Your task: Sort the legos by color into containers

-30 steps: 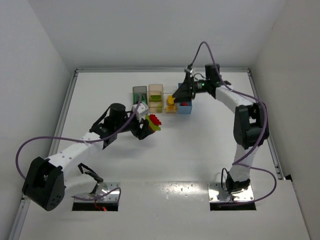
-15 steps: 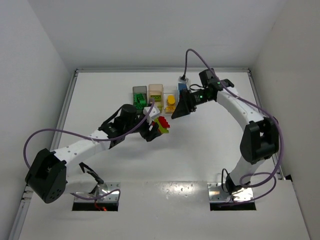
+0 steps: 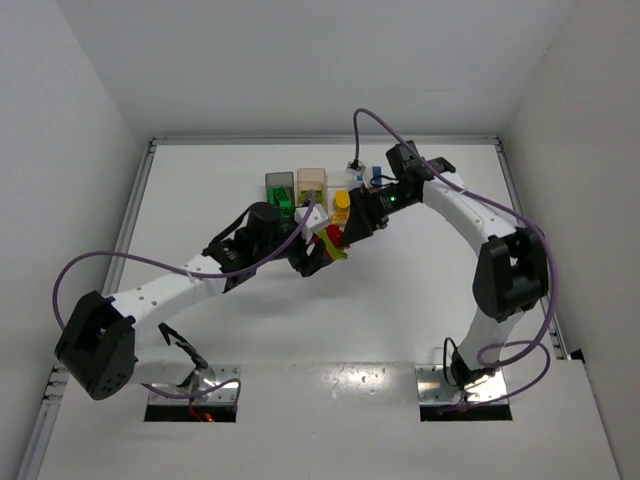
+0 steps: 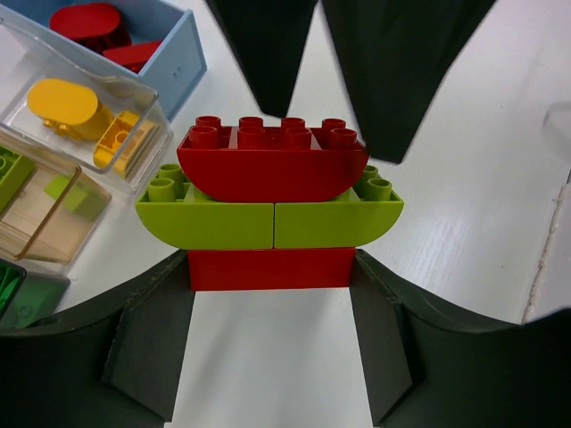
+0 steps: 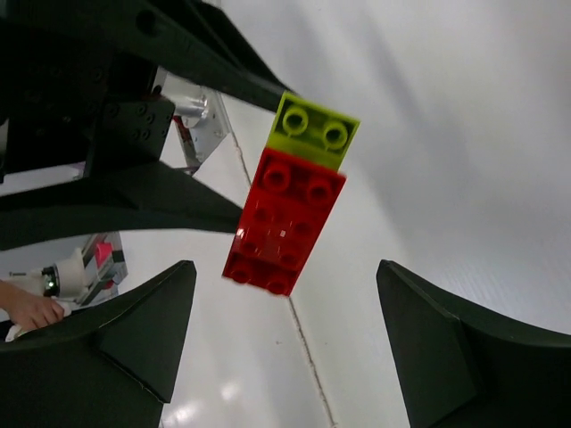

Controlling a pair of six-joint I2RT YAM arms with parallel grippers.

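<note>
1. At the near edge of the table (image 3: 400, 300), the two arm bases sit side by side. Both arms stretch away toward the middle of the far half.
2. The left gripper (image 4: 270, 267) is partly closed on a stack of legos (image 4: 272, 201). Its fingers (image 4: 147, 343) press against the two short ends of the red brick at the gripper end of the stack.
3. The stack has three layers. The gripped red brick comes first, then a lime green layer with a rounded underside and a seam down its middle, then a rounded red brick with its studs facing away from the left gripper.
4. The right gripper (image 5: 290, 348) faces the stack from the opposite side with its jaws spread wide, holding nothing. In the right wrist view the stack lies ahead of and between the two fingers, touching neither.
5. Just beyond, the containers stand in a row.
   - The dark grey bin (image 3: 272, 180) on the left holds a dark green brick (image 3: 283, 196).
   - The tan bin (image 4: 36, 236) holds a lime piece (image 4: 9, 174).
   - The clear bin (image 4: 134, 152) holds yellow pieces (image 4: 64, 100).
   - The blue bin (image 4: 183, 62) holds red pieces (image 4: 85, 20). In the overhead view it is largely hidden behind the right arm.
</note>
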